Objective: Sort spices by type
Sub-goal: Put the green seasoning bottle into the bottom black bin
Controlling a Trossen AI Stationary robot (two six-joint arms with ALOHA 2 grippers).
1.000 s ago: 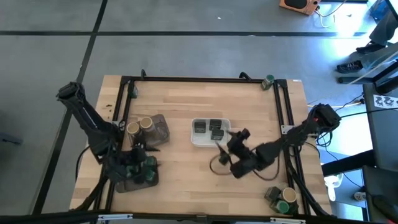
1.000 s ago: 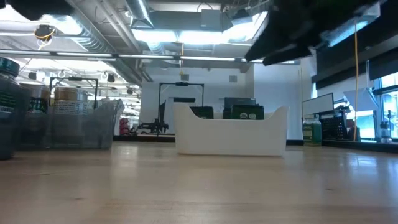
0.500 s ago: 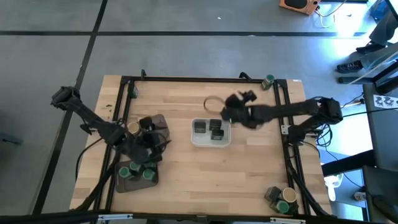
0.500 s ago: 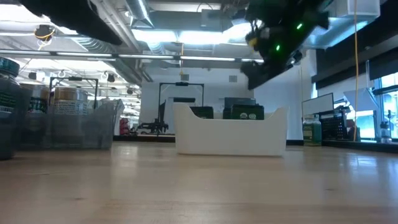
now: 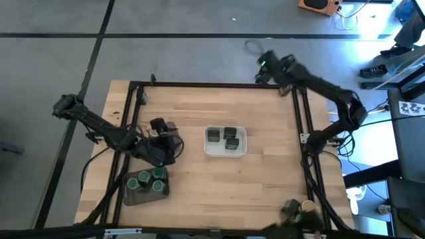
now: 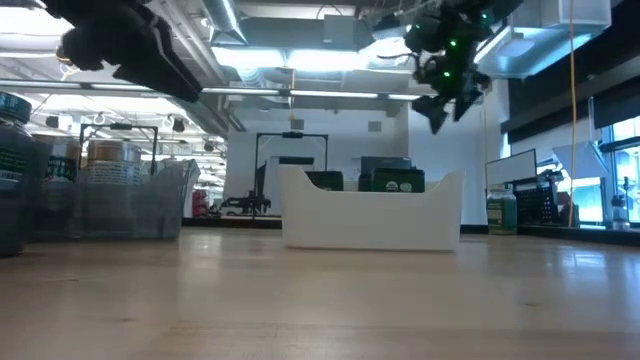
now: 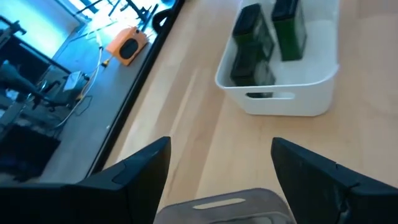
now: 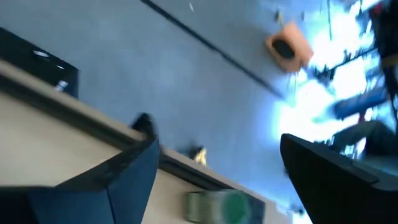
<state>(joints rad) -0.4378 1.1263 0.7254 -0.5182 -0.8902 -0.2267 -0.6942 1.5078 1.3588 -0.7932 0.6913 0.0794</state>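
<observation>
From above, my right gripper (image 5: 261, 60), spread and empty, reaches past the table's far edge near a green-lidded jar (image 5: 287, 86); it could knock it off. In my left wrist view, spread fingers (image 7: 140, 168) straddle the rim of a grey tray, tins (image 7: 252, 40) boxed beyond

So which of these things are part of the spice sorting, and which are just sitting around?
Part of the job:
- green-lidded jars
- dark tins
- tan-topped jar
- stray green-lidded jar by the table corner

Just lying about:
- white tray and dark grey tray, holders only
- orange box on the floor
</observation>
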